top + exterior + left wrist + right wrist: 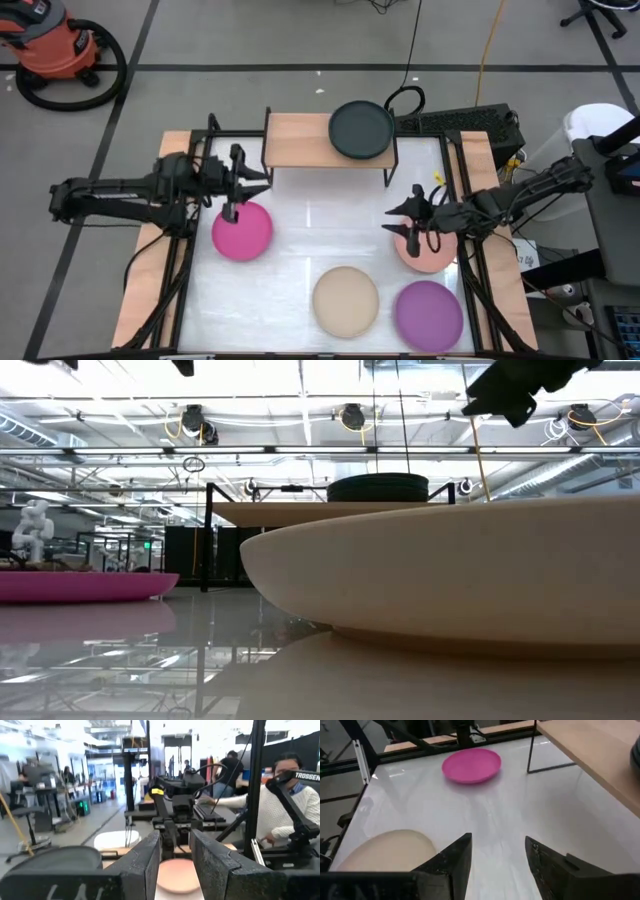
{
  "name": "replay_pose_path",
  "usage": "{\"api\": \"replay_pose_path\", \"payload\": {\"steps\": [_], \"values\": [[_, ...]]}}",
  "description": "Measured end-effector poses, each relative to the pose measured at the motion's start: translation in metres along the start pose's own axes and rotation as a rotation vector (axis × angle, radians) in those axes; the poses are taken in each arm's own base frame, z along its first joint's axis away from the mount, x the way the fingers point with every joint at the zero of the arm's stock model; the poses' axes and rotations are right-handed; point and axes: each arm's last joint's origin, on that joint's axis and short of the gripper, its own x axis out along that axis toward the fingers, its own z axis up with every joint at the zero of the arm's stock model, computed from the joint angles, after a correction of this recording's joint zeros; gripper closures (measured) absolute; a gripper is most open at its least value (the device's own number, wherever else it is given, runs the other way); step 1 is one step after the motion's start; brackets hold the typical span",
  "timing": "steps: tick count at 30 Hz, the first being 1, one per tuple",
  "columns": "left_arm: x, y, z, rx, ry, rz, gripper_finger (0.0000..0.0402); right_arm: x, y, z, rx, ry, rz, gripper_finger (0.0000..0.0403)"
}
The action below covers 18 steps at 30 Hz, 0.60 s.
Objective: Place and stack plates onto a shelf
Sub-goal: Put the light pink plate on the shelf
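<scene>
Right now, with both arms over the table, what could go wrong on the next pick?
1. The right gripper, open, hangs at the salmon plate near the table's right frame; a shallow grab could slip.
2. The dark stack sits at the shelf's right end, overhanging its edge; a nudge might tip it.
3. The left gripper, open over the magenta plate, is close to the shelf leg.

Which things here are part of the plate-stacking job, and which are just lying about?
Job:
shelf
dark plates, already on the shelf
magenta plate
salmon plate
beige plate
purple plate
left gripper, open, above the magenta plate
right gripper, open, over the salmon plate

Lying about:
shop vacuum on the floor
yellow cable
person beyond the table
</scene>
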Motion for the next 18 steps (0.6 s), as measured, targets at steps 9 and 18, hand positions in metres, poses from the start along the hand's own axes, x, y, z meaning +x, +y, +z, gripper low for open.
{"api": "replay_pose_path", "payload": {"steps": [9, 18], "values": [[-0.002, -0.004, -0.024, -0.019, -0.009, -0.014, 0.0284, 0.006, 0.001, -0.007, -0.037, 0.209, -0.091, 0.0236], [-0.003, -0.004, -0.024, -0.018, -0.022, 0.008, 0.0284, 0.011, 0.006, -0.005, 0.023, 0.581, -0.242, 0.0236]]}}
